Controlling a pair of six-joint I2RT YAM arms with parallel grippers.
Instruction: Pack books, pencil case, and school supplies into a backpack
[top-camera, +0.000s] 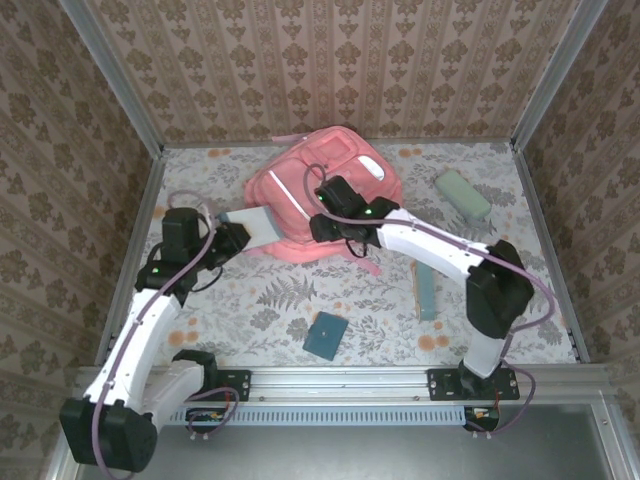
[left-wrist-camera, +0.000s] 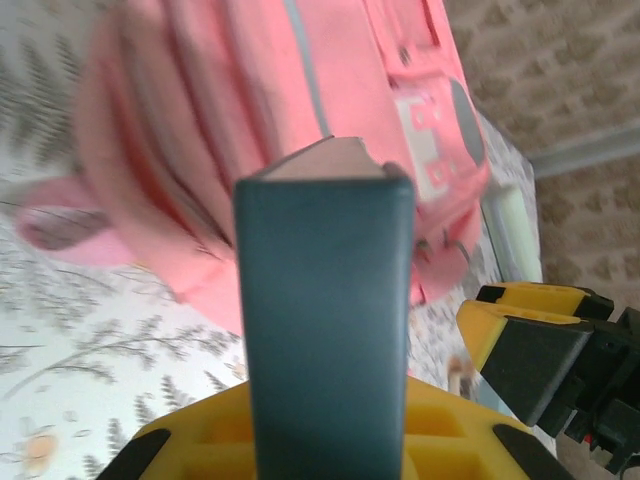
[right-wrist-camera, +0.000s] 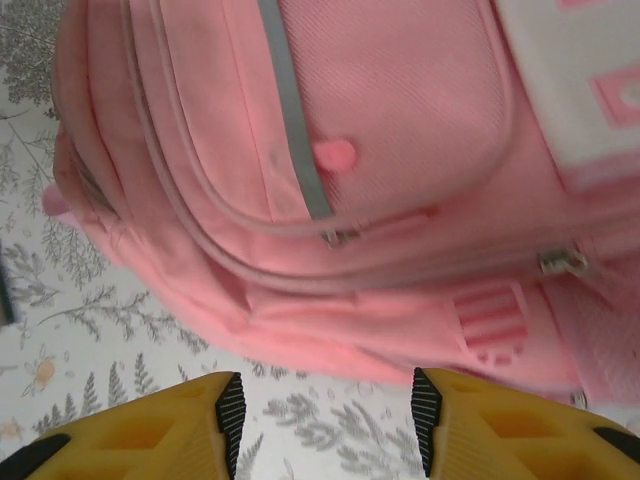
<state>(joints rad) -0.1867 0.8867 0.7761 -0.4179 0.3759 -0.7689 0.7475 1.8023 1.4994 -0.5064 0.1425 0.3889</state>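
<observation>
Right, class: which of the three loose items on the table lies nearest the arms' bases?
The small square dark-teal pad, front centre. The slim pale-teal box lies farther back; the mint pencil case lies farthest, back right.

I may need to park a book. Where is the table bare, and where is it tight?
Bare: the strip between the backpack and the dark-teal pad; the far-left corner beside the backpack; the patch between pad and slim box. Crowded: the backpack's near edge, where the left gripper holds a book and the right gripper stands open.
</observation>
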